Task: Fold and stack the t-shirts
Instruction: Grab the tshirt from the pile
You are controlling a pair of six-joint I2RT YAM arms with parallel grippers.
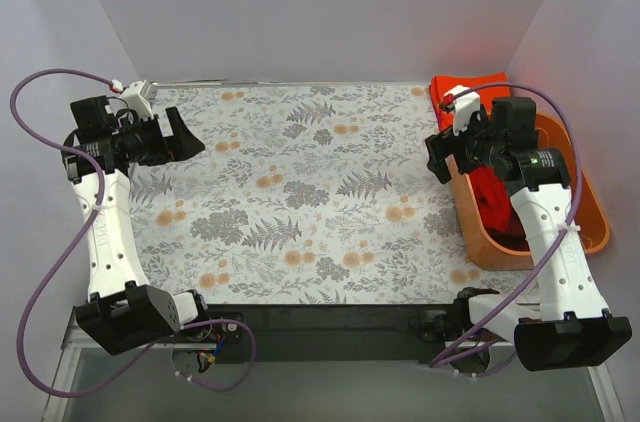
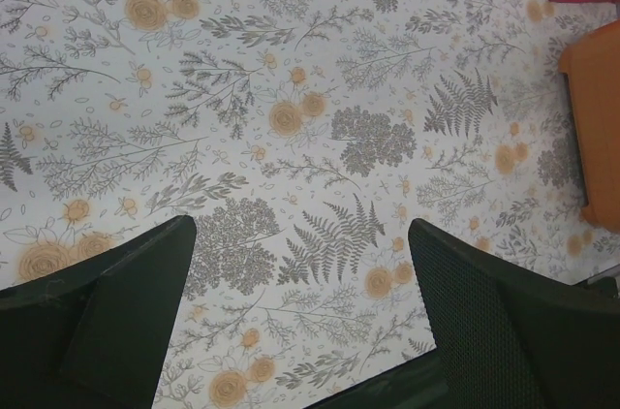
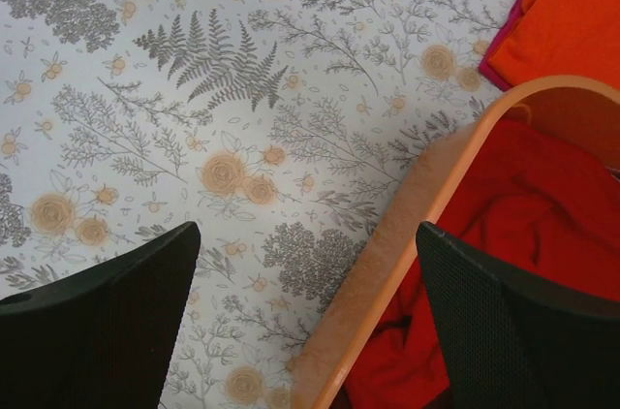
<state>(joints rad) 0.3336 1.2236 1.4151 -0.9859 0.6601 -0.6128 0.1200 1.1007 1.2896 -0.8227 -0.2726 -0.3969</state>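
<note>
My left end effector (image 2: pixel 300 235) and right end effector (image 3: pixel 305 235) hang released over the bench (image 1: pixel 300 182). By the right, a red t-shirt (image 3: pixel 523 196) lies crumpled in the tub (image 3: pixel 387 264); beyond, a folded orange-red t-shirt (image 3: pixel 572 12) tops a maroon t-shirt (image 3: pixel 504 31).

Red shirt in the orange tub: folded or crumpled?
Crumpled. The red shirt lies bunched in loose wrinkles inside the orange tub, showing no flat folded edges.
</note>
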